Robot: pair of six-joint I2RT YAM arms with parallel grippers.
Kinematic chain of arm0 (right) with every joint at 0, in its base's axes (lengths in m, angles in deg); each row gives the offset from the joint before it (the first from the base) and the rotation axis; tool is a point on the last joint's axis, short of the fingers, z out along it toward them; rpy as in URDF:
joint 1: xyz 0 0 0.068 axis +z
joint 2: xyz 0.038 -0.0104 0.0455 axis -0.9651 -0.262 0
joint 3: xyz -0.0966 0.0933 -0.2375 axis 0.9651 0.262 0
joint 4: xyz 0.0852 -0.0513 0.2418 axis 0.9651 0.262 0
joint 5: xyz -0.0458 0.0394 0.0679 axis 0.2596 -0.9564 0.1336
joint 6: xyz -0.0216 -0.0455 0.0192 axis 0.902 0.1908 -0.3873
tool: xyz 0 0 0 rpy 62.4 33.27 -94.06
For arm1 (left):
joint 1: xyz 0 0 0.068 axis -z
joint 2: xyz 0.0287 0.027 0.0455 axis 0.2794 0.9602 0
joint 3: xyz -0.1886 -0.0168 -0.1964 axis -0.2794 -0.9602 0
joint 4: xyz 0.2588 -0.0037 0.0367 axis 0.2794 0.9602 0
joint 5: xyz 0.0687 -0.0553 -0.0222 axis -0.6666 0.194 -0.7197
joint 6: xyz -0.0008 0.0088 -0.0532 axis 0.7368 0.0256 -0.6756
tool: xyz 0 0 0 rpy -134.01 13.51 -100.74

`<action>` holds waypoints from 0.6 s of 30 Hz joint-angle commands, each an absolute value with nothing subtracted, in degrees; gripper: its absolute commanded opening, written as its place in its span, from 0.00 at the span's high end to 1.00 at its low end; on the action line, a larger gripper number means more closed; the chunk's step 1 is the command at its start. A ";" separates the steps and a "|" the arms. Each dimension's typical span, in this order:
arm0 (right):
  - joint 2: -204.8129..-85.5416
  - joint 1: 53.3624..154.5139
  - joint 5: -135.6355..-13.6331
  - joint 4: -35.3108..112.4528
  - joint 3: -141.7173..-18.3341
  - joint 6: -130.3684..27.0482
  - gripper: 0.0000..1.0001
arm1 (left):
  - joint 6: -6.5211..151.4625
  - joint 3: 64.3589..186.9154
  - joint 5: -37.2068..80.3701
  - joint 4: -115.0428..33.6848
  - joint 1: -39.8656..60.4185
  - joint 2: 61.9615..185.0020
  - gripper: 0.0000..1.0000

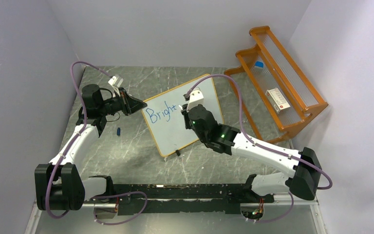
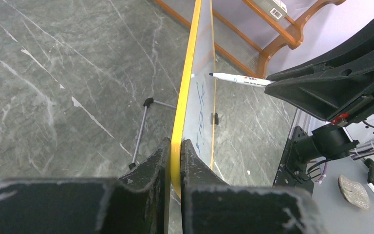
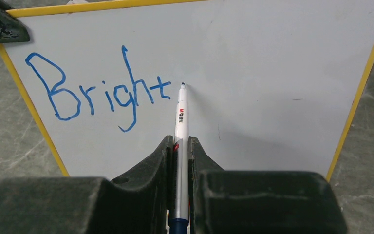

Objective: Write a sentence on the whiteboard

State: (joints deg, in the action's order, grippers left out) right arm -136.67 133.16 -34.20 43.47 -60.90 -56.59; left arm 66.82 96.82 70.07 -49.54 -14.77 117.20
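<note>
The whiteboard (image 1: 175, 134) stands tilted on the table, its frame showing yellow-orange. Blue lettering on it reads "Bright" (image 1: 160, 113), large in the right wrist view (image 3: 97, 90). My left gripper (image 1: 143, 105) is shut on the whiteboard's left edge; the frame (image 2: 185, 97) runs between its fingers (image 2: 175, 144). My right gripper (image 1: 189, 113) is shut on a white marker (image 3: 180, 112) whose shaft sits between the two fingers (image 3: 179, 141). The marker's tip is at the board surface just right of the "t". From the side the marker (image 2: 238, 79) points at the board face.
An orange wooden rack (image 1: 299, 87) stands at the back right with a small box (image 1: 277, 100) and a blue-capped bottle (image 1: 259, 66) in it. A small dark blue cap (image 1: 119, 131) lies on the table left of the board. A thin stand leg (image 2: 141, 131) props up the board.
</note>
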 commanded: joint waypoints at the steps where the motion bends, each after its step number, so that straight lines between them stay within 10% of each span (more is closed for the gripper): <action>1: -137.18 132.79 -34.68 40.89 -62.02 -55.78 1.00 | 70.37 95.44 67.90 -42.93 -13.41 119.13 0.95; 18: -139.12 132.65 -34.46 39.55 -62.97 -55.39 1.00 | 70.51 95.55 67.85 -42.75 -13.41 119.33 0.95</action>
